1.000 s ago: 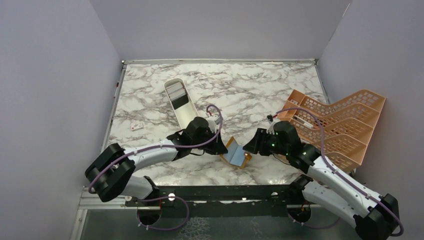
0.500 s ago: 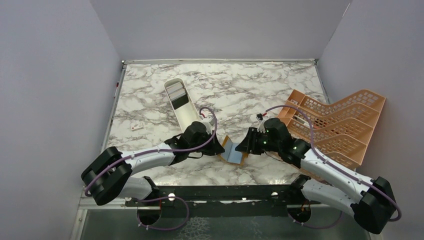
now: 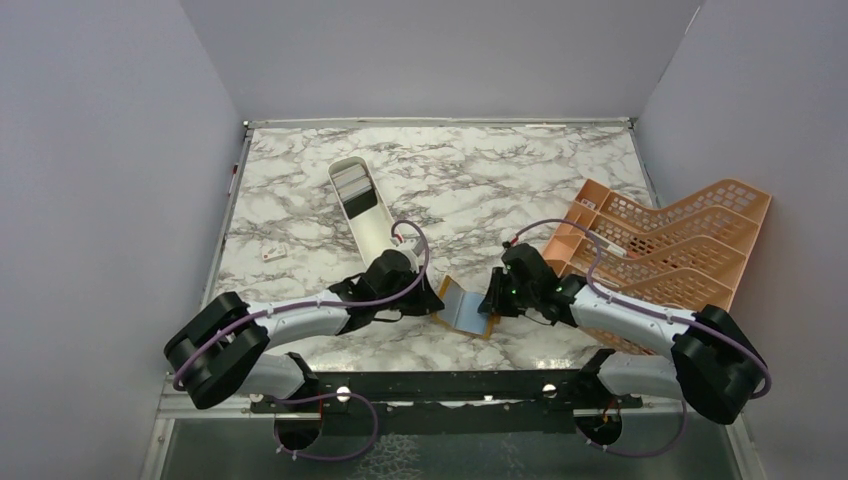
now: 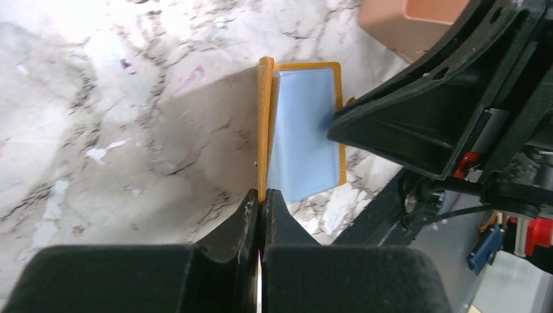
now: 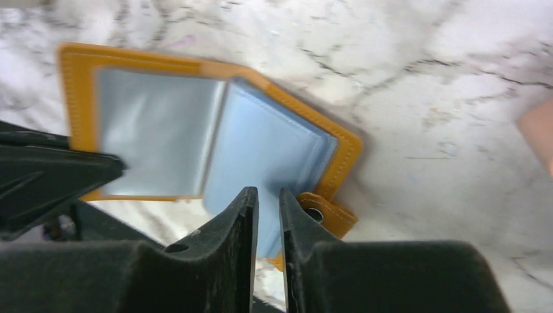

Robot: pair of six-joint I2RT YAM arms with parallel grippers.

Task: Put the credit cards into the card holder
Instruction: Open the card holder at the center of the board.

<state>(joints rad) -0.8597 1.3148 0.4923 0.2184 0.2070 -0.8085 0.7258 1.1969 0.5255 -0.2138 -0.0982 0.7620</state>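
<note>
Upper left of centre in the overhead view, the credit cards [image 3: 351, 182] lie in the white tray [image 3: 372, 232], well apart from the action. Next across is the left gripper [image 4: 261, 195], pinched tight on the orange edge of the card holder [image 4: 264, 130] and propping that cover up off the marble table [image 3: 300, 200].

The holder lies open low in the centre of the overhead frame, between the two grippers. On to the right gripper [image 5: 267, 199]: its jaws are narrow and straddle the lower edge of the pale blue panel [image 5: 267, 150], just beside the snap tab [image 5: 329, 215]. Does it truly have hold? I can't tell. Pocket leaf or card? Can't say either.

To do this well, I'd judge the left should let go of the cover now, so the holder lies open flat. The right should stay low and keep the holder open on the table. Far right, the orange rack [image 3: 690, 255] plays no part.
</note>
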